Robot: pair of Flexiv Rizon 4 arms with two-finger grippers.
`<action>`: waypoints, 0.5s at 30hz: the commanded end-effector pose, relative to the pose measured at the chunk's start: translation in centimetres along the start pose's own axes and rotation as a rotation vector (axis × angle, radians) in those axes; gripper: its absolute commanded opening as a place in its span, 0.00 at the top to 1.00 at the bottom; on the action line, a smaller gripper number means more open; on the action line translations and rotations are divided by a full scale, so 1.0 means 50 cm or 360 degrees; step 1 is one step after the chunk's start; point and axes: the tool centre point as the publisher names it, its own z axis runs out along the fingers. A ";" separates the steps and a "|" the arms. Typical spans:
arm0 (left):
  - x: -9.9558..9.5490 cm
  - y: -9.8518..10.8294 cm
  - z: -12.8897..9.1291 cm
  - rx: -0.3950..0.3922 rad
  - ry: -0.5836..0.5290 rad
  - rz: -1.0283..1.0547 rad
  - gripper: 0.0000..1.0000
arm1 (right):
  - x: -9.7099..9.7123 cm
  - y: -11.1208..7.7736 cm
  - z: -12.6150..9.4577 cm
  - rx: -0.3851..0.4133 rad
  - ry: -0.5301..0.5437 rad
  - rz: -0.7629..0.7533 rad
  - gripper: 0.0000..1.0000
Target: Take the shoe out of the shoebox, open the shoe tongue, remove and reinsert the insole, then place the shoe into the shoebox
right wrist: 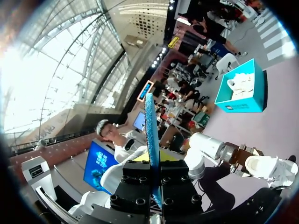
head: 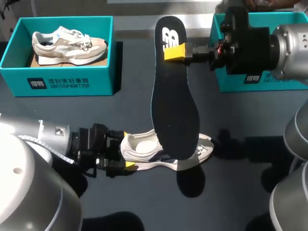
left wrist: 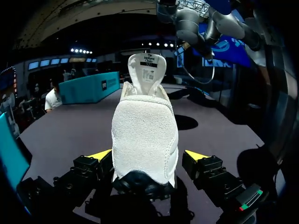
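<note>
Shoebox, teal, left rear of the table: holds one pale spare shoe standing on its sole.

Left gripper: low at the front left, fingers spread wide. The heel of the shoe sits between them. In the left wrist view a sliver of gap shows at one finger, so no grip from both sides.

Shoe: white, upright on its sole at front centre, toe pointing right, tongue raised.

Insole: dark, lifted clear of the table, heel end uppermost, toe end hanging over the shoe's forefoot. Contact with the shoe cannot be told.

Right gripper: high at rear centre, clamped on the insole near its heel end. The right wrist view shows the insole edge-on pinched between the fingers of the gripper.

Second shoebox, teal, right rear: behind the right arm, contents hidden.
</note>
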 end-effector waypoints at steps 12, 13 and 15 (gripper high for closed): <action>0.002 -0.027 -0.021 -0.0179 0.0037 -0.0026 0.00 | -0.001 0.001 0.005 0.0001 -0.0001 0.0001 1.00; 0.001 -0.034 -0.024 -0.0197 0.0048 -0.0027 0.00 | -0.001 0.001 0.005 0.0001 -0.0001 0.0001 1.00; -0.001 -0.061 -0.043 -0.0260 0.0045 0.0019 0.00 | -0.001 0.001 0.005 0.0001 -0.0001 0.0001 1.00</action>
